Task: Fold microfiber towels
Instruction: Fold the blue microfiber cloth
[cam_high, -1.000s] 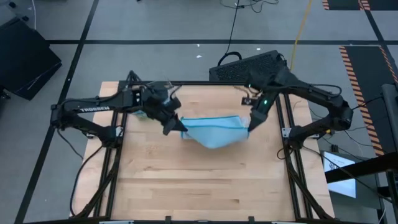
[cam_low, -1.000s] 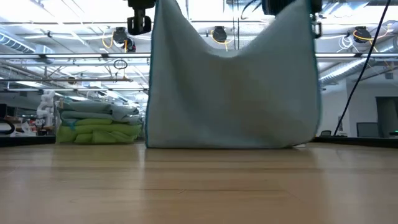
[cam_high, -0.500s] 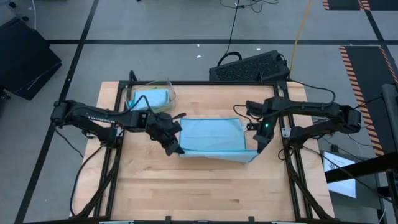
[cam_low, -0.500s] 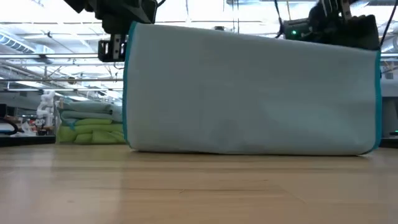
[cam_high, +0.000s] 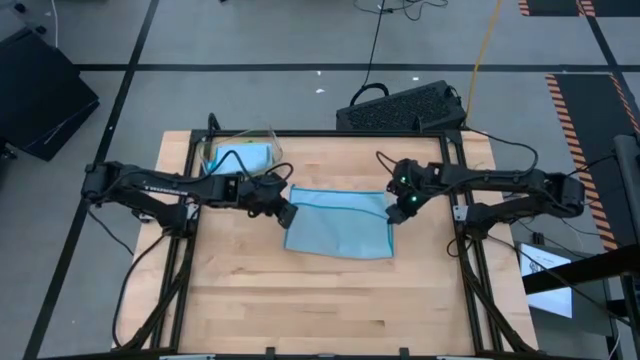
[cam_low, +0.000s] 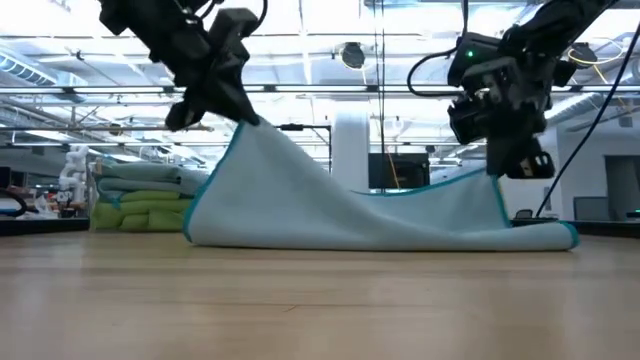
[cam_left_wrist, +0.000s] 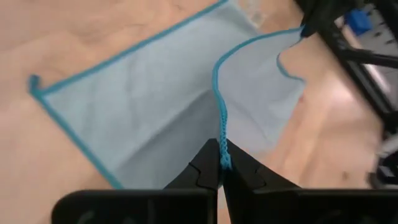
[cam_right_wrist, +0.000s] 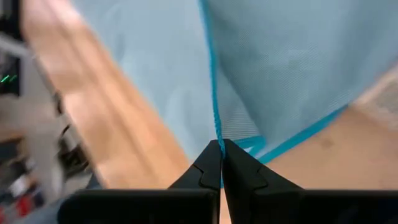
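I see a clear plastic bin (cam_high: 240, 153) at the upper left of the wooden table (cam_high: 320, 300), with folded cloths inside. A black case (cam_high: 400, 106) lies beyond the far edge. At frame centre the light blue towel (cam_high: 337, 224) lies on the table; my left gripper (cam_high: 288, 213) pinches its left corner, my right gripper (cam_high: 398, 210) its right. The ceiling has bright striplights.

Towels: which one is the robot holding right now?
The light blue towel spread on the table, pinched at its near corners by the left end effector and right end effector. The other towels sit stacked, untouched.
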